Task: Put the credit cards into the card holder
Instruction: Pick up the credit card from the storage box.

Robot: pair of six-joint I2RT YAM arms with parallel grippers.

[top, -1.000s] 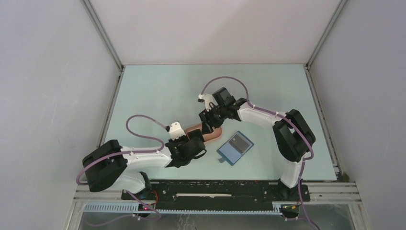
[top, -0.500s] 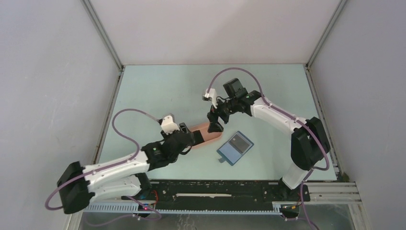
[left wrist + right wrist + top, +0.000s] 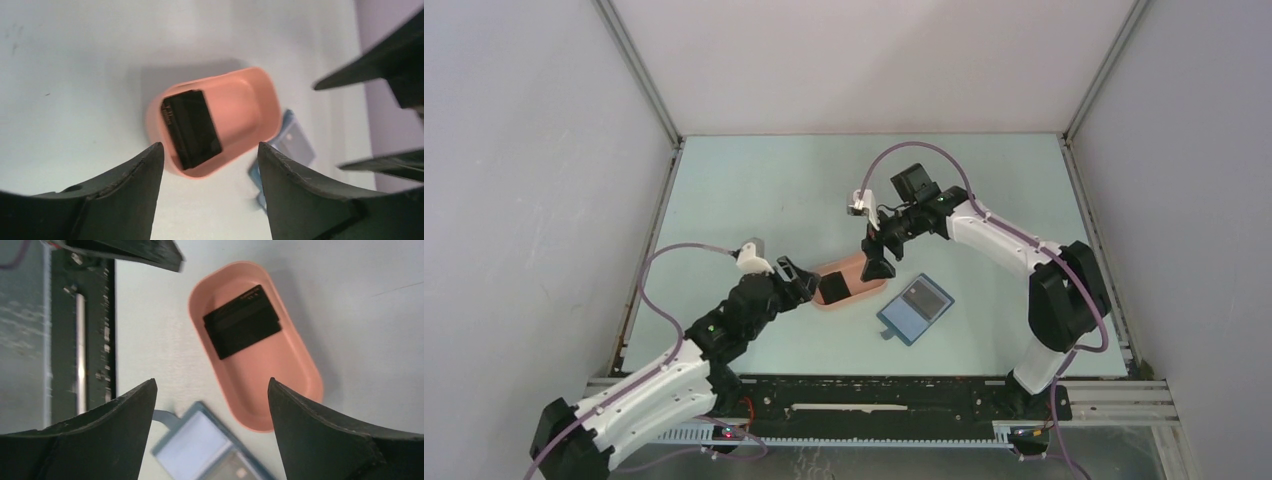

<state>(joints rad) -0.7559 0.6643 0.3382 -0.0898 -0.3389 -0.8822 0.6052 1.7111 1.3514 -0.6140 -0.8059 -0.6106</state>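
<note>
Top external view: a pink oval tray [image 3: 867, 289] lies on the pale green table [image 3: 754, 190], near the middle of the frame. A black card [image 3: 834, 290] rests flat inside the tray's left end. Whether it is one card or a small stack cannot be told. Just right of the tray and slightly lower in the frame, the blue wallet [image 3: 915, 308] lies flat on the table, apart from the tray, with a small tab at its lower left corner.

The left gripper [image 3: 799, 283] reaches in from the lower left and sits at the tray's left end. In the left wrist view its fingers [image 3: 135, 180] stand well apart with nothing between them, and the card shows in the gap beyond.

The right gripper [image 3: 876, 262] comes in from the upper right and hangs over the tray's right end. In the right wrist view its fingers [image 3: 320, 430] are spread wide and hold nothing, with the tray at upper centre and the wallet at the bottom edge.
</note>
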